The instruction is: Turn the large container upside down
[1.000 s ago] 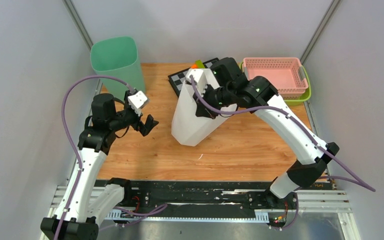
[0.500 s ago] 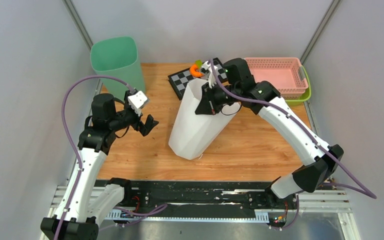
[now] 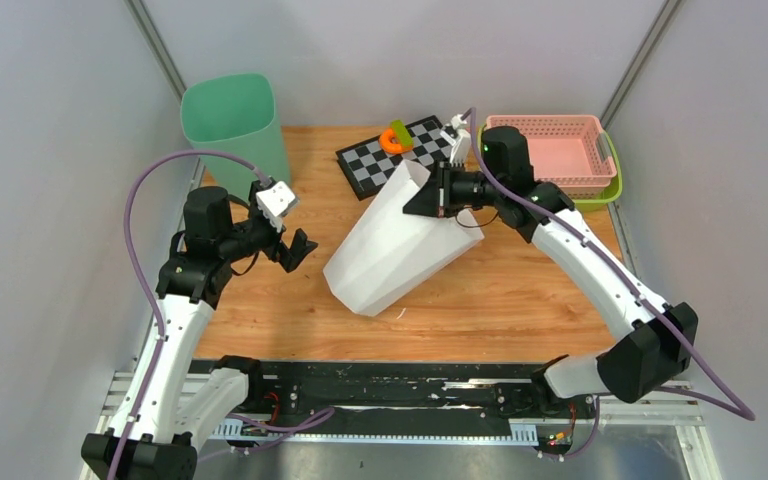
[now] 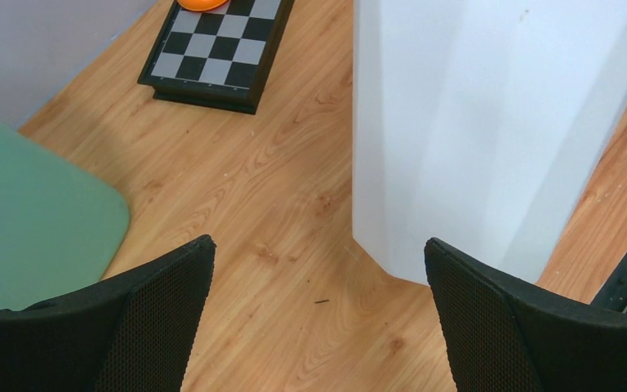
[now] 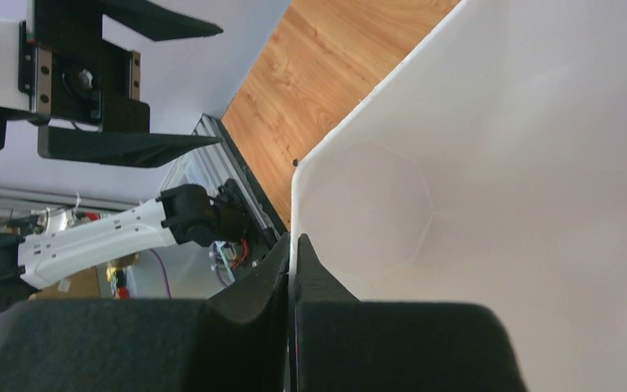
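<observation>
large container tipped, right tool on rim

tall white faceted plastic container [image 3: 385, 255] held above wooden desk [image 3: 500, 295], base edge down near-left, mouth raised far-right. right tool [image 3: 432, 192] clamped on rim wall at mouth end. left tool [image 3: 295, 250] wide apart, empty, beside base, not touching. long axis pointing up toward right arm.

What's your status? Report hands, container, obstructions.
Right hand shut on rim of white container. Left hand open, holding nothing. Container tilted, lower end off table, not yet inverted. Chessboard close behind it.
</observation>
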Controlling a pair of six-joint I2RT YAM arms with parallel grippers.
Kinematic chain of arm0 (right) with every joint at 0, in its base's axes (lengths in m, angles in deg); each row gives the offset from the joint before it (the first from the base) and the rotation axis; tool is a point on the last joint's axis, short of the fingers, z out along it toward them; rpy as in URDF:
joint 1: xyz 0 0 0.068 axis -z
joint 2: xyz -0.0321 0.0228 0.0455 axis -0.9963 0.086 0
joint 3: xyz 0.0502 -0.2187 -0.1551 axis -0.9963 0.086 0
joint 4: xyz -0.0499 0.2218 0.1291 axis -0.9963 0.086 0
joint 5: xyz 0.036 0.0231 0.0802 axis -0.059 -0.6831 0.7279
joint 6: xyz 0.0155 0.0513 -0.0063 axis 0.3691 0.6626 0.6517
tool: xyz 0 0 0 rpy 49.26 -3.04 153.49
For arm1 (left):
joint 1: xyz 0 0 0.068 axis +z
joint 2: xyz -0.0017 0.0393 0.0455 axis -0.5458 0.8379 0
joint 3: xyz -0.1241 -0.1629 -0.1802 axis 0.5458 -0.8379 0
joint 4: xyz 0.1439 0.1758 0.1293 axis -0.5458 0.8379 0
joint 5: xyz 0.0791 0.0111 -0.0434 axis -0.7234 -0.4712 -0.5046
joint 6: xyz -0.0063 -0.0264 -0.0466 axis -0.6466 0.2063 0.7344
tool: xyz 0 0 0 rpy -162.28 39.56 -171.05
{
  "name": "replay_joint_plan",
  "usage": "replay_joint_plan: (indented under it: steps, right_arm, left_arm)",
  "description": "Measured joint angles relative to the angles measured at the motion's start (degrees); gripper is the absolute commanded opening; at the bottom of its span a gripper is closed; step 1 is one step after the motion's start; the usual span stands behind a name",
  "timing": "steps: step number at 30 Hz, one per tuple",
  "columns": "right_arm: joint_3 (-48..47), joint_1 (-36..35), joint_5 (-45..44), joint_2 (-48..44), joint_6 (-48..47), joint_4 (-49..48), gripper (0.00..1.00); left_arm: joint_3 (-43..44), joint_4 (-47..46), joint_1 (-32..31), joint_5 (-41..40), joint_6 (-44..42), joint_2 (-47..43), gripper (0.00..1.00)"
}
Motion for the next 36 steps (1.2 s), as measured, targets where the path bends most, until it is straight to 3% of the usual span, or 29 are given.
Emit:
replay_joint_plan:
  steps: [20, 36]
  right_arm:
    - [21.31, 9.44, 1.81, -5.51, 7.65, -24.72, 0.03]
    - [27.39, 10.86, 2.49, -3.21, 5.95, -28.02, 0.31]
  left_arm:
    - [0.0, 0.0, 0.0, 0.22, 0.13, 0.0, 1.0]
    - [-0.31, -0.04, 0.0, 0.28, 0.13, 0.33, 1.0]
